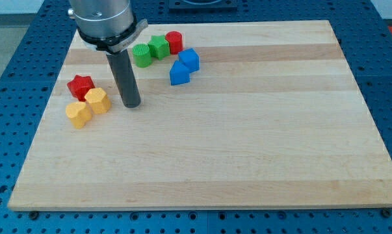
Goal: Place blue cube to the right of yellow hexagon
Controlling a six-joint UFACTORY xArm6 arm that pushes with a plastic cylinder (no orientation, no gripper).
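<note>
My tip (131, 104) rests on the pale wooden surface (248, 143) near the view's left, just right of a yellow hexagon (98, 100) and close to it without clearly touching. A second yellow block (78, 114), its shape hard to make out, sits touching the hexagon on its lower left, and a red star (80, 85) stands just above the pair. The blue cube (189, 60) lies well apart, up and to the view's right of my tip, with a second blue block (179, 73), possibly a wedge, touching it at its lower left. Along the view's top, a green cylinder-like block (142, 55), a green star-shaped block (159, 47) and a red cylinder (174, 42) stand in a tight row. The arm carries no claw, only the dark rod (126, 77) below a grey housing (104, 19), and it has hold of nothing. No brand, label or writing can be read anywhere on the blocks, board or arm.
</note>
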